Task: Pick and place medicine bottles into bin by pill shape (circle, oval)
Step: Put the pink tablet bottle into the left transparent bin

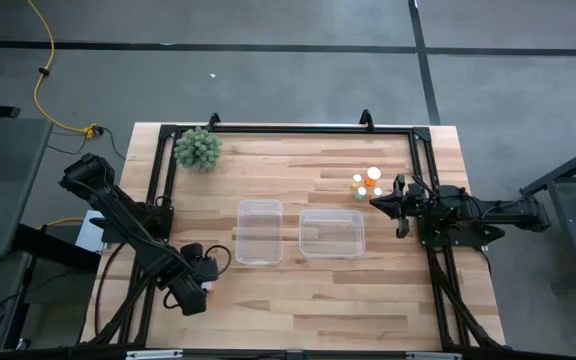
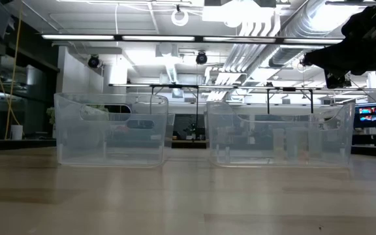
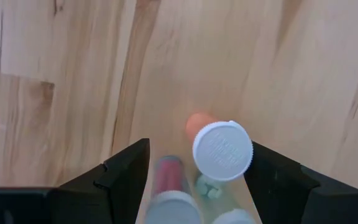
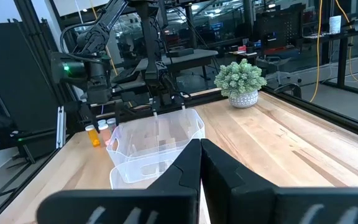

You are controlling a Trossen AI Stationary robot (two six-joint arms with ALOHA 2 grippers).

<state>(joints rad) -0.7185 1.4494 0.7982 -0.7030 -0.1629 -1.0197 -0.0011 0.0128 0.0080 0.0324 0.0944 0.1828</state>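
My left gripper point(image 1: 196, 292) hangs open over the table's near left part. Its wrist view shows its two fingers point(image 3: 199, 145) on either side of a small cluster of medicine bottles: an upright orange one with a white cap point(image 3: 222, 150) and a reddish one point(image 3: 166, 177) beside it. These bottles also show in the right wrist view point(image 4: 98, 132). A second group of bottles point(image 1: 368, 183) stands on the table at the far right. My right gripper point(image 1: 376, 202) is shut and empty just on the near side of that group, pointing toward the table's left. My left gripper comes at the bottles from above, pointing down, with one finger on each side of the cluster. One finger point(image 3: 272, 174) lies right beside the white cap's rim point(image 3: 248, 155). Whether it touches the cap I cannot tell.
Two clear tubs point(image 1: 259, 232) point(image 1: 332, 232) stand side by side at the table's middle. A green spiky ball plant point(image 1: 198, 149) sits at the far left corner. A black frame point(image 1: 288, 128) runs along the far edge and both sides.
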